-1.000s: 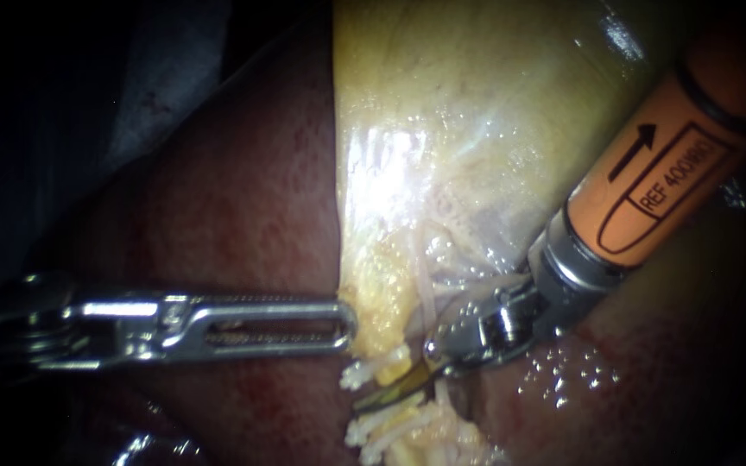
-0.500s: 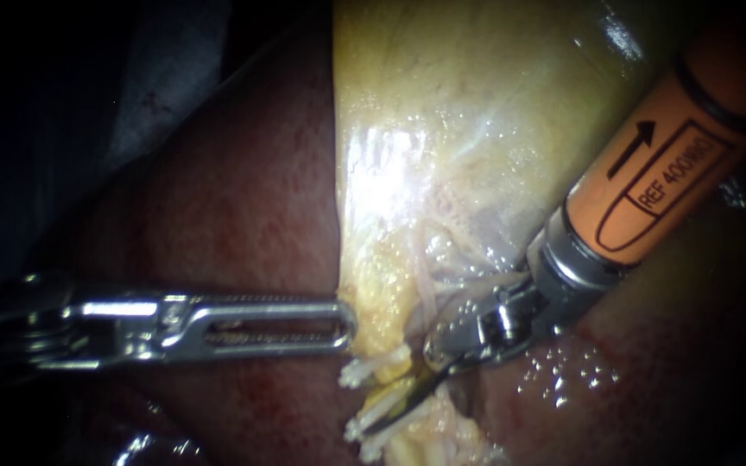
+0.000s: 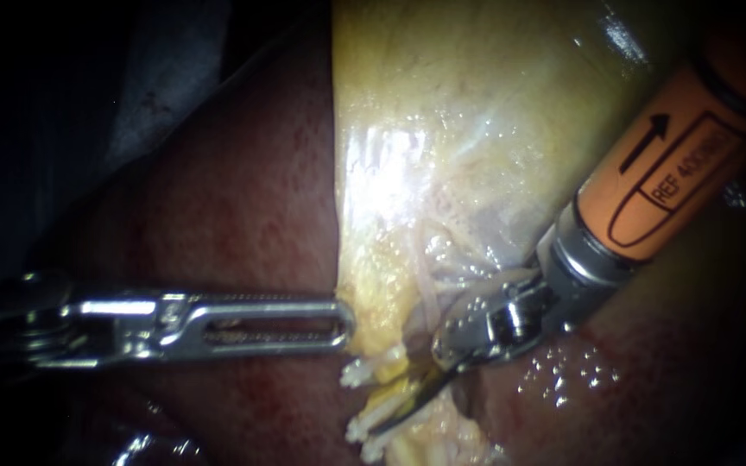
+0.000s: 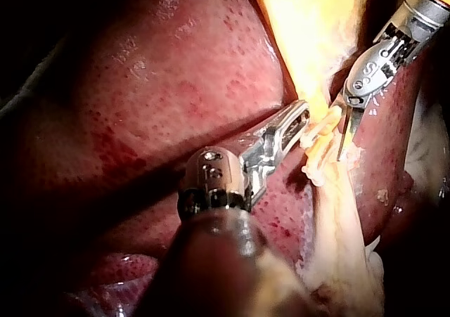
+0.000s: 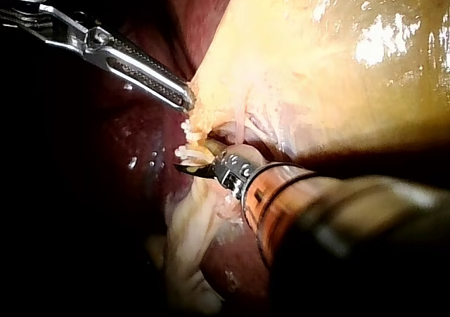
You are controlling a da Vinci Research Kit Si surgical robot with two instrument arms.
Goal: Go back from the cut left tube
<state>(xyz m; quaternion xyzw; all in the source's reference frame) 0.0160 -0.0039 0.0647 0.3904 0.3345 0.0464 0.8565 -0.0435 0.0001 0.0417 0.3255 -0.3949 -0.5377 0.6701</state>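
Two instruments: left instrument [image 3: 343, 324] and right instrument [image 3: 396, 408]. One liver [image 3: 235, 207]. One gallbladder [image 3: 459, 112]. Apparently three white clips, an upper clip [image 3: 357, 373] and two lower clips [image 3: 363, 429]; blur makes this count uncertain.

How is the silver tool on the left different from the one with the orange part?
The left instrument is silver, with a long slotted tip; the right instrument wears an orange sleeve and ends in a thin tip. The left instrument lies level and grips the gallbladder; the right instrument slants down from the upper right. Both have shiny metal ends.
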